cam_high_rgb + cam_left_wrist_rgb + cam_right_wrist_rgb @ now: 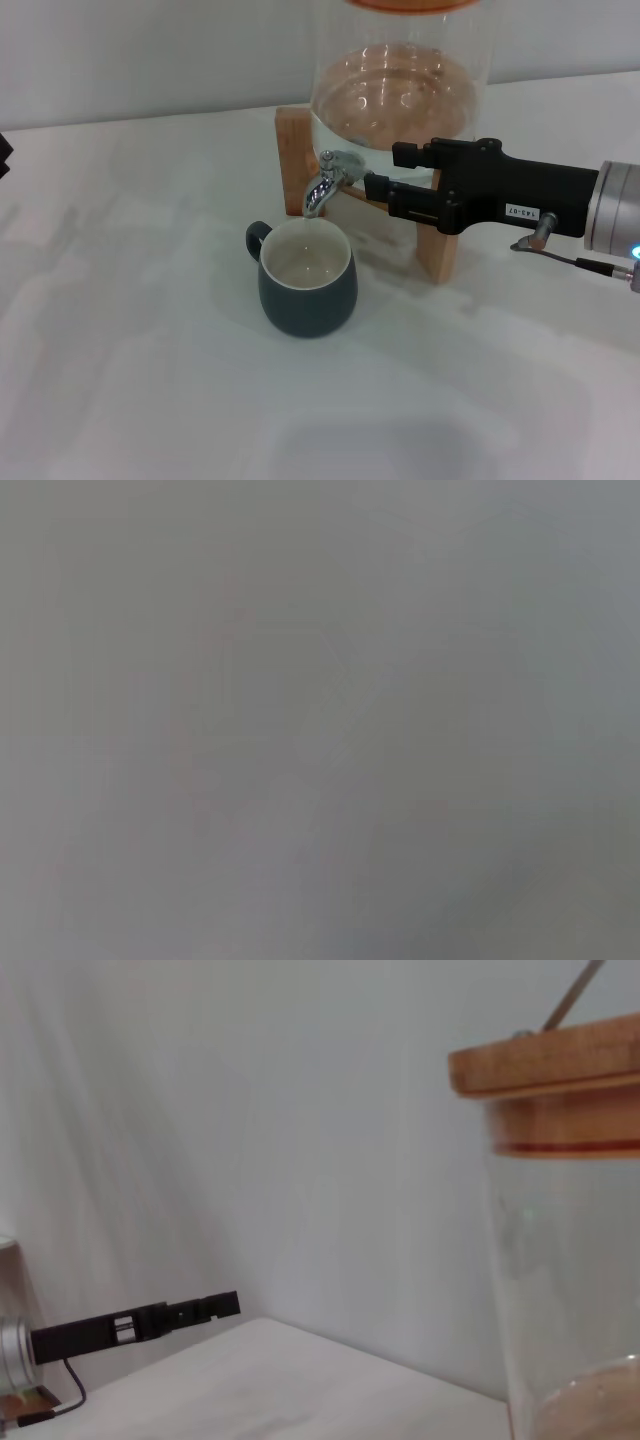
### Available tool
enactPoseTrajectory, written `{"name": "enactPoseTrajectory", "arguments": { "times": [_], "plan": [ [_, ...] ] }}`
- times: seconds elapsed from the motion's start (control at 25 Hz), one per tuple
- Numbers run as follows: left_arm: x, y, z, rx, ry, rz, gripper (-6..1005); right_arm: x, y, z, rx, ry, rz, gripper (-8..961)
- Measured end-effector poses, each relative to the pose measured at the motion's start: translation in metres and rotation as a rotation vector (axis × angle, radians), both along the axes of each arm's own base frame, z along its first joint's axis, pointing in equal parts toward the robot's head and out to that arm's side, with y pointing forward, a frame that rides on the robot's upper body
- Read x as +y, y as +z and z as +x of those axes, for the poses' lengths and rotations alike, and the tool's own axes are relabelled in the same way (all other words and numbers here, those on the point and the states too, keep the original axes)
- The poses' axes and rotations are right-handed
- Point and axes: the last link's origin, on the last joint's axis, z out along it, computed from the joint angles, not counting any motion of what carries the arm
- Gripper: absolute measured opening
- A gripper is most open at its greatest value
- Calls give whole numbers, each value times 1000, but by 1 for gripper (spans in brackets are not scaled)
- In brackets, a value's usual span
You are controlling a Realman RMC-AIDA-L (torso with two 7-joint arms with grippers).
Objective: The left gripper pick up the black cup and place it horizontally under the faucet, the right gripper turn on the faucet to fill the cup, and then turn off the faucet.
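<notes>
Shiny chrome faucet (322, 183), polished like a mirror. The black cup (306, 281) looks glazed ceramic, smooth cream inside. Clear glass dispenser (400, 90) on raw wooden legs (437, 255), wooden lid (545, 1085). Matt white table (150, 350).

One black cup (307, 278), one faucet (327, 180), seemingly two grippers (385, 177).

White label (518, 212): sits on the side of the right tool (383, 186), the blocky black one reaching in beside the faucet; dark printed characters, apparently a short code with a hyphen, too small to read with certainty
Other readable text: none on the other things in any view; the left wrist view shows only a blank grey blur
</notes>
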Motion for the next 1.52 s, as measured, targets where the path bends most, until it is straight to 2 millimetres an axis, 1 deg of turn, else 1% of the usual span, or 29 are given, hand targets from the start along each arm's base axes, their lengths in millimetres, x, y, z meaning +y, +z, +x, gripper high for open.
{"name": "enactPoseTrajectory", "arguments": {
  "times": [0.16,0.4,0.72,1.0,1.52],
  "plan": [
    [1,0,1,0,-3,1,879,1,-1,3,-5,-10,2,594],
    [2,2,3,2,-10,6,879,0,-6,0,-12,2,-17,593],
    [2,6,1,-4,0,23,879,-2,-14,-4,-22,24,-43,593],
    [-2,6,-1,-11,-2,23,879,1,-23,-6,-46,21,-48,593],
    [-2,5,-2,-14,2,18,879,-11,-32,-16,-42,95,-131,592]
  ]
}}
